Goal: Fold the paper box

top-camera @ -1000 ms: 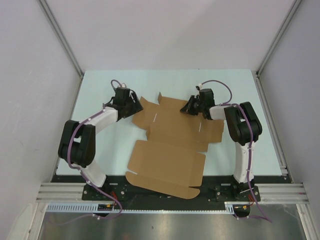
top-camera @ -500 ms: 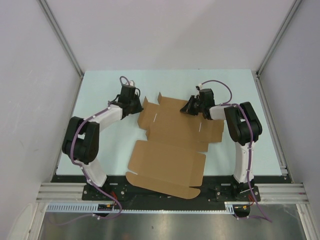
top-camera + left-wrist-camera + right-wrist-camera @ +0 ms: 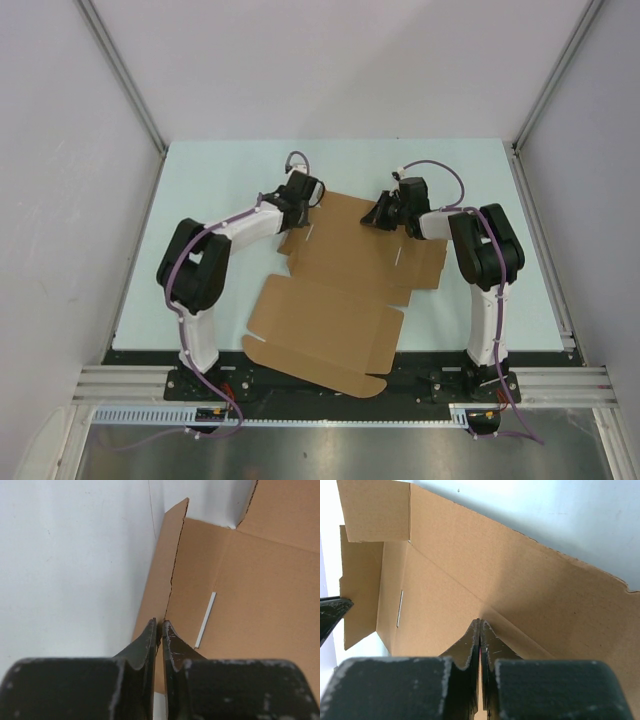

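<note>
Where the paper box (image 3: 330,300) lies opened out on the table (image 3: 200,180) between the arms, the left fingers (image 3: 148,640) pinch the upturned edge of its far-left flap. The right fingers (image 3: 471,637) are pressed together, tips at the crease under the raised far wall. Both wrist views show the narrow slot (image 3: 206,619) near the pinch.

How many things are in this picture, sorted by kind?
box, brown cardboard: 1
robot arms: 2, the left arm and the right arm
Total: 3
</note>
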Available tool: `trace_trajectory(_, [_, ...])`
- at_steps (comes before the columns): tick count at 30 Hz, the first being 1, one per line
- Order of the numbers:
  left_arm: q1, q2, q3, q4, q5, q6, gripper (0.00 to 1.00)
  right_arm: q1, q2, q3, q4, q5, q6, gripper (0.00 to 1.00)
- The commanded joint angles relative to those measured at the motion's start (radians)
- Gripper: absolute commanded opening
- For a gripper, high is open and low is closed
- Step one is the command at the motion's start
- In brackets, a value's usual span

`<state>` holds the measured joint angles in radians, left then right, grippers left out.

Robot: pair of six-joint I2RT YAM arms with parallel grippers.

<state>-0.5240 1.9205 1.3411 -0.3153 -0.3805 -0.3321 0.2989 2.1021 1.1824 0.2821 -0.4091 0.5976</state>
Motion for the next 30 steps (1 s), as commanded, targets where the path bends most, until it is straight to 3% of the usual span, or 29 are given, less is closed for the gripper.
trace_trajectory(1, [-0.021, -0.004, 0.020, -0.024, -0.064, 0.016, 0.10, -0.004, 0.044, -0.020, -0.132, 0.035, -0.047, 0.00])
trace_trajectory(17, [-0.163, -0.094, 0.072, 0.036, -0.025, -0.002, 0.09, -0.004, 0.036, -0.020, -0.135, 0.036, -0.042, 0.00])
trace_trajectory(30, [-0.235, -0.025, 0.086, 0.094, 0.176, -0.070, 0.12, -0.006, 0.033, -0.021, -0.146, 0.044, -0.042, 0.00])
